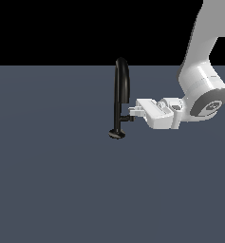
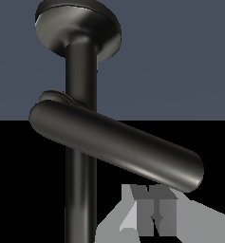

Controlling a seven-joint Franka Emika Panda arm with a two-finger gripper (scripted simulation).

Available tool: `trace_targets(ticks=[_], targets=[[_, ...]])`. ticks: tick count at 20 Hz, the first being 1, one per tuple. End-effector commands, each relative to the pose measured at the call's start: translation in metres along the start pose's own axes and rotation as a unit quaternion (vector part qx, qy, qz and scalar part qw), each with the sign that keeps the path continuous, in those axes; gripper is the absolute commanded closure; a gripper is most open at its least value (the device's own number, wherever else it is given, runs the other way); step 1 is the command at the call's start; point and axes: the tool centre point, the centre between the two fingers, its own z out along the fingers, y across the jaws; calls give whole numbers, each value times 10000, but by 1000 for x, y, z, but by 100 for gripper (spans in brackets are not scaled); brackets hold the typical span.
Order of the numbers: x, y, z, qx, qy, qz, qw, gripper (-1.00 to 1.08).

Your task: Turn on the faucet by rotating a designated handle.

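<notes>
Closest to the wrist camera are both pale fingers [image 2: 154, 216] of the hand [image 1: 133, 112], seen just below the free end of the handle [image 2: 115, 144]. The handle is a smooth black bar lying across the view at a slant, its other end joined by a short stub to the upright stem of the faucet [image 2: 80, 71]. Behind that the stem runs to a round base against the grey counter [image 2: 180, 57].

In the exterior view the white arm [image 1: 199, 88] reaches in from the exterior view's right, level and low. Its hand is right at the handle [image 1: 129, 117], which sticks out from the lower stem toward the arm. Whether the fingers are clamped on the bar or merely against it cannot be told. The faucet [image 1: 121, 97] stands upright near the middle of the counter [image 1: 52, 180], its arched spout at the top.
</notes>
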Motion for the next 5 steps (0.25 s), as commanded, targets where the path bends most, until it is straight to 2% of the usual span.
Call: trace_targets(ticks=[1,5], targets=[[29,13,0,18,-13,143,9999,108],[50,23,0,16,-19,175,9998,108]])
